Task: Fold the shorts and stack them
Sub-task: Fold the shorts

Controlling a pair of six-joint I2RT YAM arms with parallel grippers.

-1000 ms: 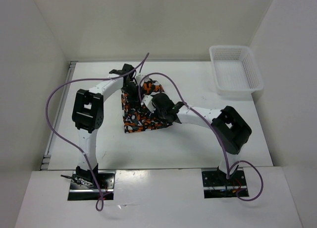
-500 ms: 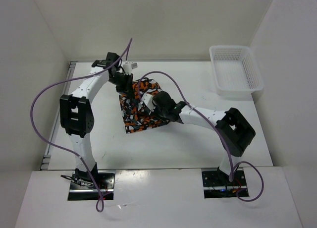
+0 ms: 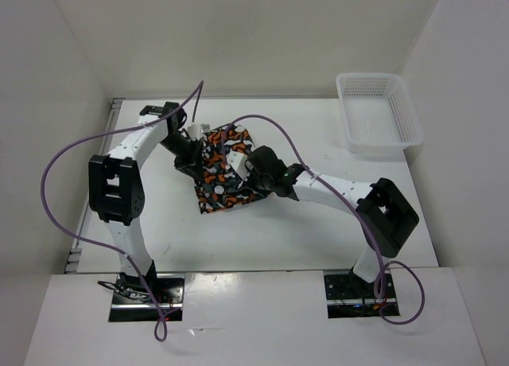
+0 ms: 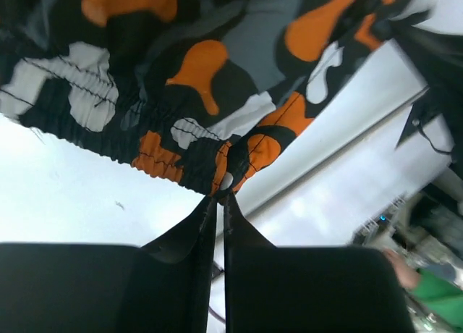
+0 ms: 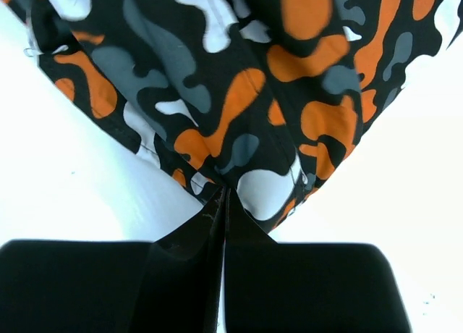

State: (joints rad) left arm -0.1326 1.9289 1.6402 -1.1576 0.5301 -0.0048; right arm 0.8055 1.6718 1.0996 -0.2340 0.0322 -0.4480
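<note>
As arms (image 3: 143,137) (image 3: 334,188) bend inward, end effectors (image 4: 220,197) (image 5: 224,192) pinching shorts (image 3: 219,175)

shorts (image 3: 216,192) | orange-white-grey-black camouflage print | rumpled, on table (image 3: 318,227) centre

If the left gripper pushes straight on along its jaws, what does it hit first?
The shorts. The left gripper has its jaws shut on the gathered elastic edge, so any advance runs straight into that fabric. What lies behind the cloth is hidden.
</note>
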